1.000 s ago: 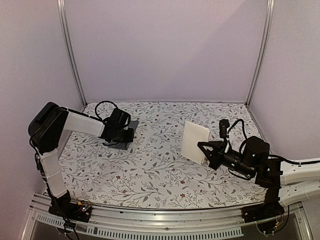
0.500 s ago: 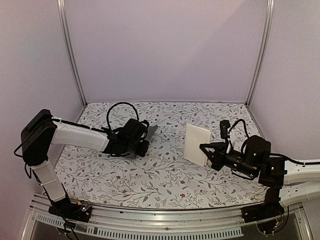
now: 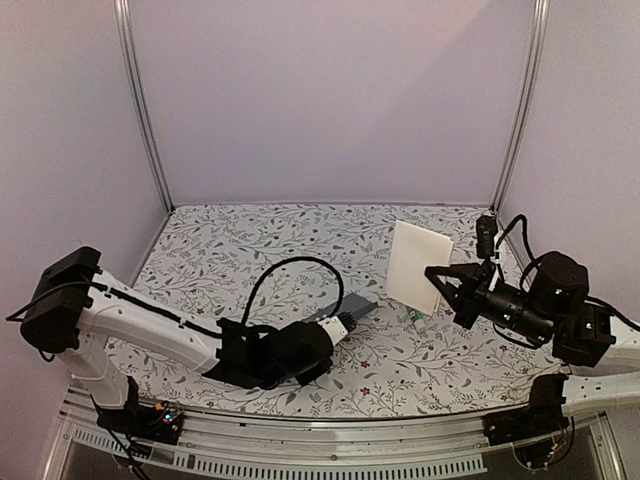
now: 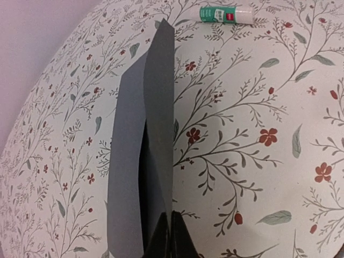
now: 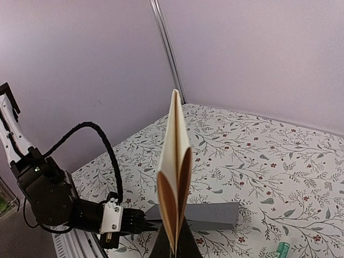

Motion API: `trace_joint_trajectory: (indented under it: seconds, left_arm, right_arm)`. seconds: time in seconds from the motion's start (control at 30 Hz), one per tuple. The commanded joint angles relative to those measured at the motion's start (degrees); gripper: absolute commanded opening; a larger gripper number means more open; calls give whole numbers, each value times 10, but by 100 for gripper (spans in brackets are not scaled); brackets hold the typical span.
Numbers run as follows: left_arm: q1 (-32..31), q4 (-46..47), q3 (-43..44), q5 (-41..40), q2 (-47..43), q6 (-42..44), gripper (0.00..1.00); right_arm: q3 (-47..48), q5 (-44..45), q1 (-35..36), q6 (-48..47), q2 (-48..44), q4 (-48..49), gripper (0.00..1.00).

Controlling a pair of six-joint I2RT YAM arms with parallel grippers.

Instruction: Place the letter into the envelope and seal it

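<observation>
2 outstretched arms [image 3: 150, 325]; left gripper [image 4: 171, 234]: envelope [image 4: 146, 134], right gripper [image 5: 173, 241]: letter [image 3: 418, 262]

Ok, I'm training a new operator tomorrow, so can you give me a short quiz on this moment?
1. Which gripper holds the letter?
2. The left gripper is shut on: A the envelope; B the letter; C nothing.
3. True or false: the letter is already inside the envelope.

Key: 1 the right gripper; 2 A; 3 false, as the two are held apart, one in each gripper.
</observation>
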Motion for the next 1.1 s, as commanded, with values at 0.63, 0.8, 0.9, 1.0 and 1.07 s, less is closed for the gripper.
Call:
trace_joint_trajectory:
  seconds: [0.63,0.8,0.9,1.0,1.07]
  left_arm:
    - [-82,181,-204,91,-294,609,0]
    - [-54,130,-225,252,-368,782,0]
    - [-3,91,-214,377,-416,821,0]
    - [38,93,-215,416,-425,853,0]
    - [44,115,-223,395,-404,882,0]
  right_arm:
    - [159,-50,-3,-85,81,-138,0]
    - [170,-95,-2,-71,96,-146,0]
    - [181,-134,-2,-60,106,-157,0]
    - [188,-169,3,-45,113,-161,0]
    - [194,-182,16,-38,123,-164,0]
